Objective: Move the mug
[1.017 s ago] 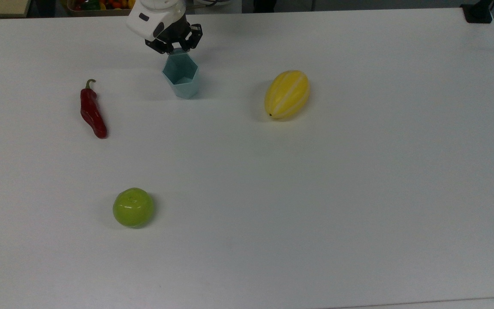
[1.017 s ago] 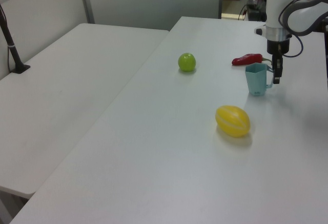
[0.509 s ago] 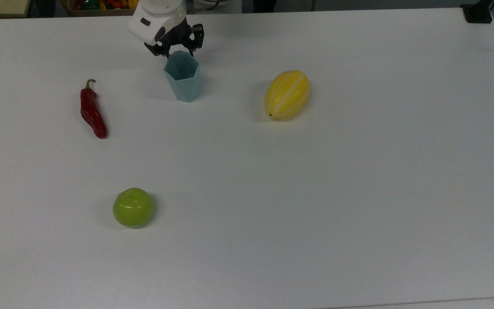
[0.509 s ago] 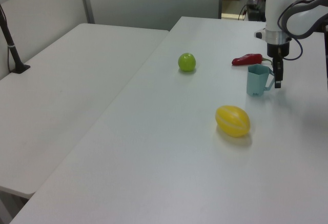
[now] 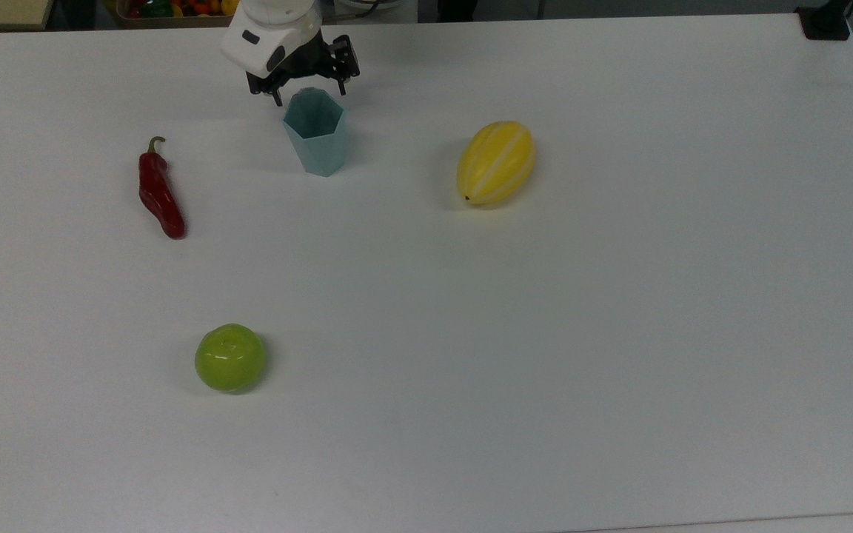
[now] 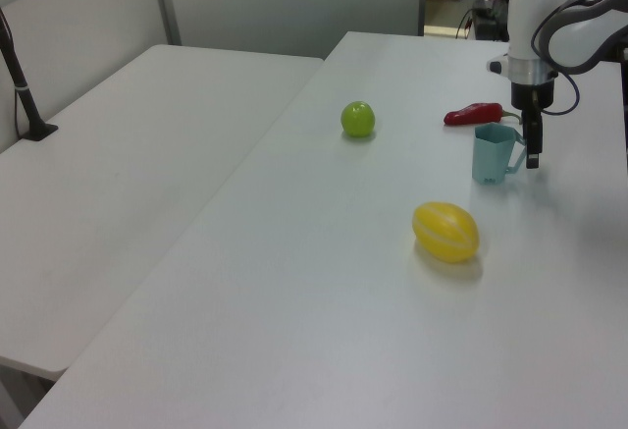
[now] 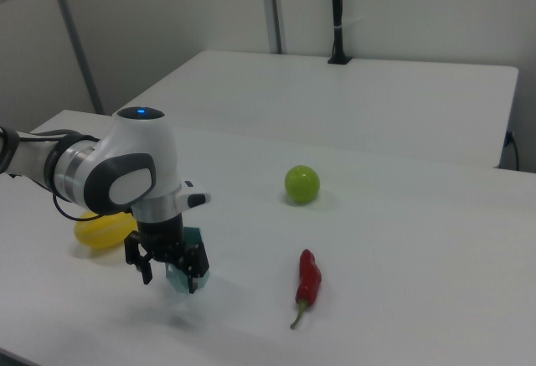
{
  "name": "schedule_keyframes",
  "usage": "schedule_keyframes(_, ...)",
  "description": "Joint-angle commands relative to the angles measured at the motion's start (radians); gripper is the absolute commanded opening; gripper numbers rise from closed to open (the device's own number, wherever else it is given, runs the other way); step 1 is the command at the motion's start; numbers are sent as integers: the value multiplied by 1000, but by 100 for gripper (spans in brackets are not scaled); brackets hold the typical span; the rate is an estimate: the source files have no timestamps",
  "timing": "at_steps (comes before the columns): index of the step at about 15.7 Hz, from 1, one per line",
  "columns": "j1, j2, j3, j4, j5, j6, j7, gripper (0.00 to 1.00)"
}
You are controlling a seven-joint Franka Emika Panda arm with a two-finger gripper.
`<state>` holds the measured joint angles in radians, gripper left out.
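I see the small pale teal faceted mug (image 5: pixel 315 132) upright at six o'clock, just beside my empty, spread-fingered gripper (image 5: pixel 306 83).

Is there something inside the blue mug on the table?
In the top view the mug stands upright and open, and the part of its interior that shows holds nothing. The gripper sits at its far rim. The mug's bottom is not visible.

In the right view my wrist is hiding most of the mug (image 7: pixel 186 267) and part of the yellow melon (image 7: pixel 102 230). In the top view the picture's upper edge is cutting off my arm (image 5: pixel 272 29), which is also covering the mug's handle there.
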<state>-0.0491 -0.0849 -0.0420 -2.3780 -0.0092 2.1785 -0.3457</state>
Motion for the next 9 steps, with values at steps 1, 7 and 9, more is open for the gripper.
schedule_keyframes(1, 0, -52, -6, 107, -8, -161, 23, 100)
schedule_keyframes(7, 21, -39, 60, 501, 5, -538, 245, 100)
schedule_keyframes(9, 21, -29, 96, 603, 8, -583, 364, 100)
